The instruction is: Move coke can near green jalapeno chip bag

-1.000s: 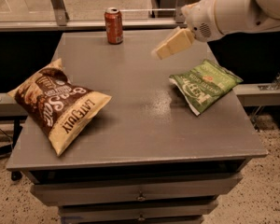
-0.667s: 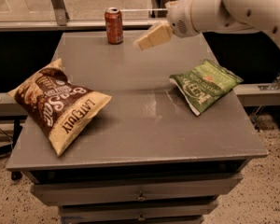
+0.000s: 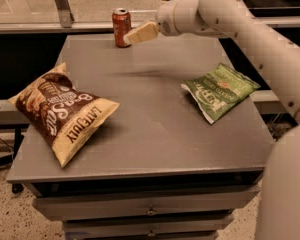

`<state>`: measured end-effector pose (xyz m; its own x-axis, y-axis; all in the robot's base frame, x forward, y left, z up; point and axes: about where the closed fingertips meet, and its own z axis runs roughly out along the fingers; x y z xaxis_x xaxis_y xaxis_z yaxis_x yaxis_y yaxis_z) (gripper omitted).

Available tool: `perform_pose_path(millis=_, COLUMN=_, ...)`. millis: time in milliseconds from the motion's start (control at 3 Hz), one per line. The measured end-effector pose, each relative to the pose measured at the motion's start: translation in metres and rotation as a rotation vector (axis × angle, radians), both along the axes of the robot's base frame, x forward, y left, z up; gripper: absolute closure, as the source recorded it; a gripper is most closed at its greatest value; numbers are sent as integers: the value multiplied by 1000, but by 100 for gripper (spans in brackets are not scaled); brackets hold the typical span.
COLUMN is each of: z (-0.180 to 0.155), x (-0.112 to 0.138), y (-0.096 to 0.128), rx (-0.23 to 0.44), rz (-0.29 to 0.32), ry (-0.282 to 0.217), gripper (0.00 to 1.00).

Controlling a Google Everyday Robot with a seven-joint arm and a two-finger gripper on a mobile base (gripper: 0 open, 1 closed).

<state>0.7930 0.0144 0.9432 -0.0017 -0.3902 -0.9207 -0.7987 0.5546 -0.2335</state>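
Gripper (image 3: 132, 36) at right of can (image 3: 121, 24) overlaps its lower edge; contact indeterminate; arm (image 3: 250, 29) cut off at right

Red-orange can (image 3: 121, 27) with a silver top, upper centre of the frame; cream gripper (image 3: 135, 36) just right of it; green bag (image 3: 220, 90) with white lettering; brown-and-cream bag (image 3: 62, 111); grey table (image 3: 155, 134)

Matt table (image 3: 155, 119); shiny metal coke can (image 3: 121, 27) at twelve o'clock, smooth cream gripper (image 3: 136, 35) just beside it; crinkly green jalapeno chip bag (image 3: 220, 91).
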Motion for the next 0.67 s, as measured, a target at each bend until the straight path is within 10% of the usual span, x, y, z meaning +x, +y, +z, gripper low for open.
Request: perform_pose_path(millis=667, z=-39, x=70, y=33, rx=47, rz=-18, ry=19, gripper=0)
